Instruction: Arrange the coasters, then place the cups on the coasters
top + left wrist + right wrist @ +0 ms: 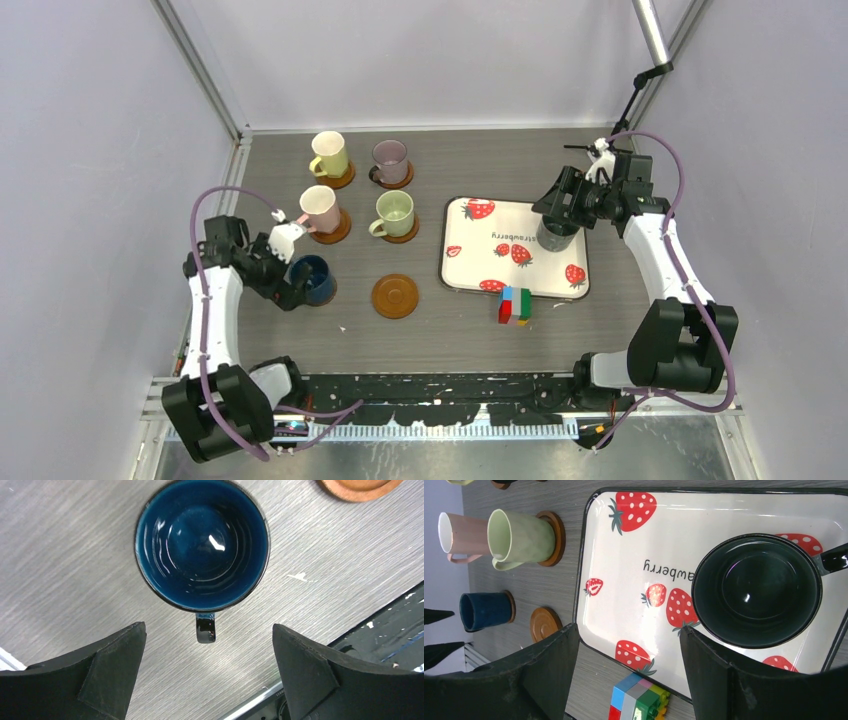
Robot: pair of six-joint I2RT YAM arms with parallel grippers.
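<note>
The dark blue cup (311,278) (202,545) stands upright on a coaster (511,606), its handle pointing at my left gripper (293,272) (208,630). That gripper is open wide, fingertips just short of the handle and holding nothing. One empty brown coaster (395,296) (360,487) lies right of it. The yellow (330,155), mauve (390,160), pink (320,208) and green (394,212) cups each sit on a coaster. A dark grey cup (556,238) (756,590) stands on the strawberry tray (470,260). My right gripper (556,215) (629,630) hovers open above the tray, the cup outside its gap.
A multicoloured block toy (516,305) (639,700) sits against the tray's near edge. Metal frame posts rise at the back corners, and the black rail with the arm bases runs along the near edge.
</note>
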